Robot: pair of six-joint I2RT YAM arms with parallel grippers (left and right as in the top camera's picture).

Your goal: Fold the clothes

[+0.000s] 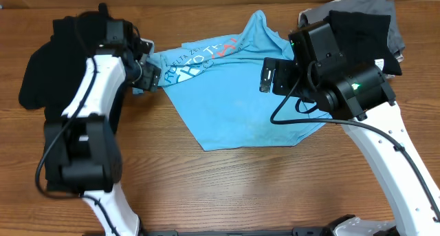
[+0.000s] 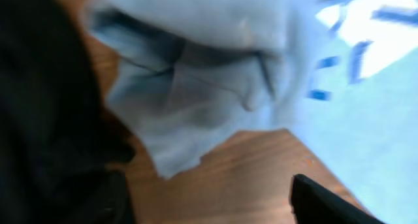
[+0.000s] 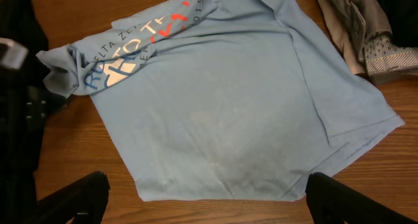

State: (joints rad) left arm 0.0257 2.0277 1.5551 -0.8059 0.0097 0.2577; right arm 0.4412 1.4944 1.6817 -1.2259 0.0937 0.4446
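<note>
Count first: 2 arms, 2 tools, 1 light blue tee (image 1: 240,115), 1 black garment (image 1: 38,78), plus 1 heap (image 1: 364,23) of other clothes at the far R corner of the worktop (image 1: 227,188). In the heap I can make out a grey piece (image 3: 343,21), a dark piece (image 1: 361,19) on top and a bit of dotted fabric (image 3: 392,54). I can't separate more than that.

The tee lies mid-worktop, print side up and mostly flat, skewed to the worktop edges. Its long axis runs diagonally, from the bunched end by the L arm toward the near-R corner by the R arm. The lettering (image 1: 203,54), in blue, white & coral, sits along the far-L side and slants up toward the far edge. The L end is crumpled into folds; the rest shows only light creases. The far-R side comes close to the heap, but I can't tell if they touch.

The black garment is at the far L, partly hidden under the L arm, just beside the tee's bunched end.

The L tool (image 1: 150,72) is right at that crumpled end. Its own cam shows a blur of blue cloth close up w/ one dark finger (image 2: 326,198) at the bottom, but it's agape, not pinching cloth. The R tool (image 1: 268,78) hangs over the tee's R half. Its fingers (image 3: 78,198) are spread wide w/ nothing gripped btwn them.
</note>
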